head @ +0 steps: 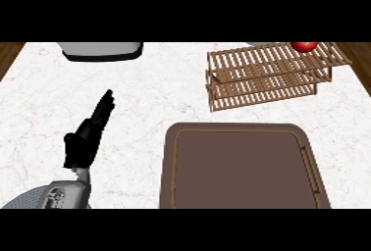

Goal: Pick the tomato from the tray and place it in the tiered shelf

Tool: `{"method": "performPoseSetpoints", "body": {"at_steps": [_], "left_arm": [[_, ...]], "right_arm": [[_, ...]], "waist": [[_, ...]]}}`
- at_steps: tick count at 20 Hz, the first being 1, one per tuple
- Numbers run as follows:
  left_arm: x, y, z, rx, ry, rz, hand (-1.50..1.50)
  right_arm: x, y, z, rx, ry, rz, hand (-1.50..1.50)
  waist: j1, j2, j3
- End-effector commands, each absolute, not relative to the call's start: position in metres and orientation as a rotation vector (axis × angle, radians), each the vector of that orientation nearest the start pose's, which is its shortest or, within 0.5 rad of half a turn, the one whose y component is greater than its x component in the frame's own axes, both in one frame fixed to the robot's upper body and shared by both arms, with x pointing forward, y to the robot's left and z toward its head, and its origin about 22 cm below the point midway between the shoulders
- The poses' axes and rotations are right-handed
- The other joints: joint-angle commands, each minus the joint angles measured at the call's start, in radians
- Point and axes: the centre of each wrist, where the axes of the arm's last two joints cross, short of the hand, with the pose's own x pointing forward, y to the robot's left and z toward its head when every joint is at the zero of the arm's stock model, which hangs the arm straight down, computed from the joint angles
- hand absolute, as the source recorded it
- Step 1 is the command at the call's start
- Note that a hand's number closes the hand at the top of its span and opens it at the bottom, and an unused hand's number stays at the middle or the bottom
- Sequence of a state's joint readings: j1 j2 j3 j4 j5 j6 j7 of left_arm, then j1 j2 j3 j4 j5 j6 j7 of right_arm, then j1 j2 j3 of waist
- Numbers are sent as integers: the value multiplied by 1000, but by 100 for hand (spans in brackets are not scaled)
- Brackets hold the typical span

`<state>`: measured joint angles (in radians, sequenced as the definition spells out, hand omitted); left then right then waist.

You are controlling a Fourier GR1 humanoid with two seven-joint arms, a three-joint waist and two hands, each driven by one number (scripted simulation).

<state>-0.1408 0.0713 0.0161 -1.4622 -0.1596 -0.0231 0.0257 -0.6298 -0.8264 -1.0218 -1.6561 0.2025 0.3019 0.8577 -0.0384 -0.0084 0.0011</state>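
- Red tomato is sitting on the top tier of the tiered shelf, at its far right corner, close to the upper edge of the head view
- Wooden slats are making up the tiered shelf, which is standing on the tabletop at the upper right, with a lower tier showing beneath the top one
- Brown tray is lying on the tabletop just in front of the tiered shelf, in the lower right part of the view, and its flat surface is showing nothing on it
- Black left robot hand is resting at the left side of the view, well apart from both the tray and the tiered shelf, with its fingers straight and pointing away from the robot, holding nothing
- Grey left forearm is coming in from the lower left corner beneath that robot hand
- White marbled tabletop is carrying a grey and white object at its far edge, upper left, only partly in view
- Right robot hand is not showing anywhere in the view
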Motion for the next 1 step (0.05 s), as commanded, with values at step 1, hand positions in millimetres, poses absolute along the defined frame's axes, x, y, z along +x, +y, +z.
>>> {"method": "performPoseSetpoints", "body": {"at_steps": [1], "left_arm": [[272,226,0,121,-1561,-235,0]], "right_arm": [[123,-517,339,-985,-1492,-447,-150]], "waist": [[3,2,0]]}}
